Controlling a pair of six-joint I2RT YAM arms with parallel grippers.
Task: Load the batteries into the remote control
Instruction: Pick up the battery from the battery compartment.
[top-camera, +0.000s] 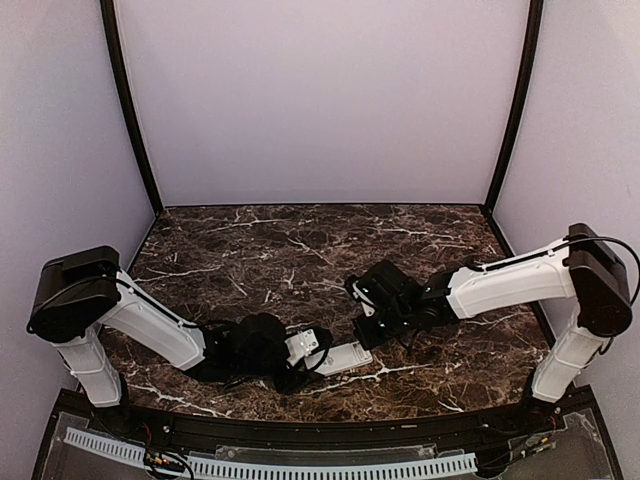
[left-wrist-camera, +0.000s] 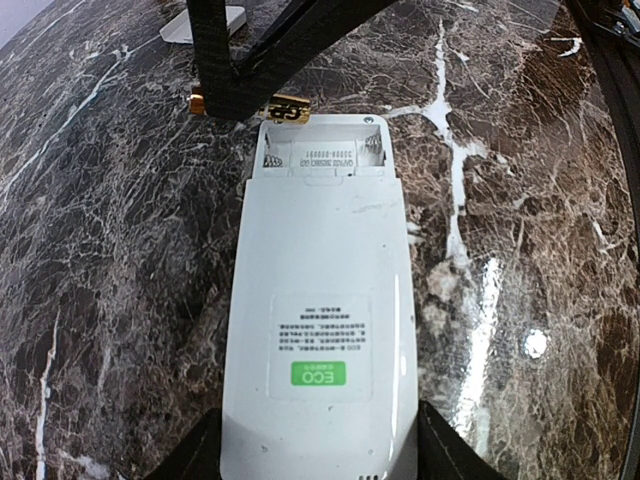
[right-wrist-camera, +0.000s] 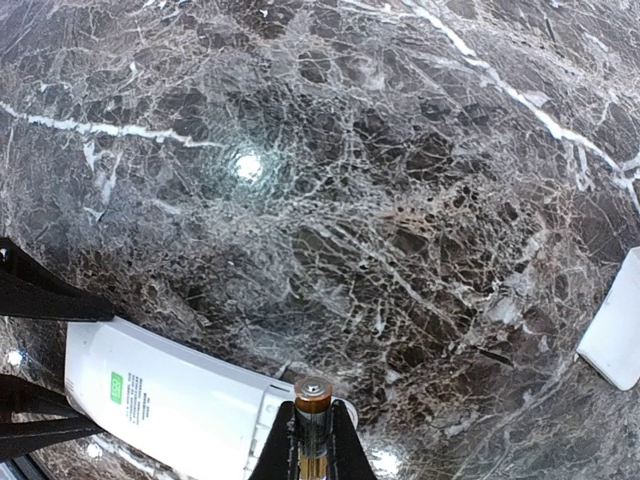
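The white remote control (left-wrist-camera: 318, 330) lies back-up on the marble, its battery compartment (left-wrist-camera: 320, 155) open and empty at the far end. My left gripper (left-wrist-camera: 318, 445) is shut on the remote's near end, one finger (left-wrist-camera: 195, 452) on each side. It also shows in the top view (top-camera: 318, 354), with the remote (top-camera: 345, 357) sticking out to the right. My right gripper (right-wrist-camera: 313, 435) is shut on a gold-ended battery (right-wrist-camera: 313, 400) and holds it just over the compartment end of the remote (right-wrist-camera: 170, 400). The battery (left-wrist-camera: 285, 108) also shows in the left wrist view, and the right gripper in the top view (top-camera: 372, 320).
A small white cover piece (right-wrist-camera: 615, 335) lies on the marble beyond the remote, also seen in the left wrist view (left-wrist-camera: 205, 22). The dark marble table (top-camera: 300, 250) is walled at the back and sides. The arm bases stand at the near corners.
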